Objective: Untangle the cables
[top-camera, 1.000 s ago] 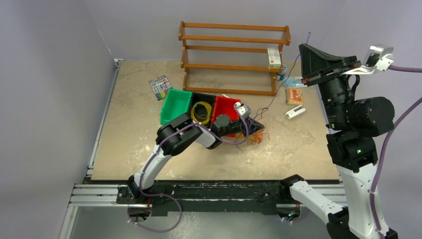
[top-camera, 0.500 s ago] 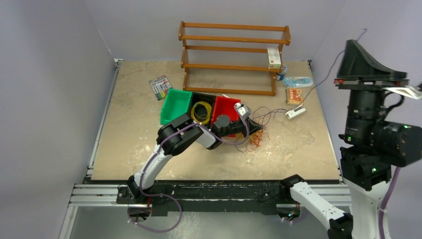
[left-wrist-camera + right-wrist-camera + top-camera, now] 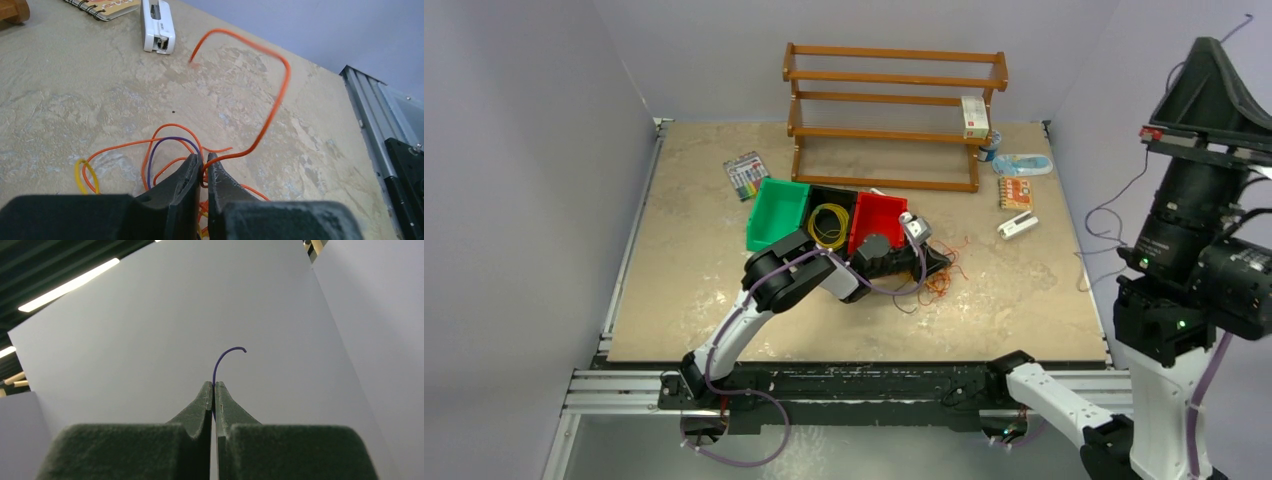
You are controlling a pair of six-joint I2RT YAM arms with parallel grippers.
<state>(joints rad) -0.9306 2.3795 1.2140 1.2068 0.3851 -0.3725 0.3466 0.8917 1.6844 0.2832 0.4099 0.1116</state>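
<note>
We find the left gripper (image 3: 204, 165) pressed together on an orange strand (image 3: 288, 75), apparently anchoring the cables (image 3: 939, 275) at 4 o'clock of the red bin (image 3: 882, 210). Toward 3 o'clock, the right gripper (image 3: 214, 390) pinches a purple cable (image 3: 222, 354) high off the table (image 3: 704, 260), presumably to draw it free.

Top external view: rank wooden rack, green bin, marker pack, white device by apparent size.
Largest to smallest:
1. wooden rack
2. green bin
3. marker pack
4. white device
The rack stands tall, nearer the camera, so its lead is partly perspective.
</note>
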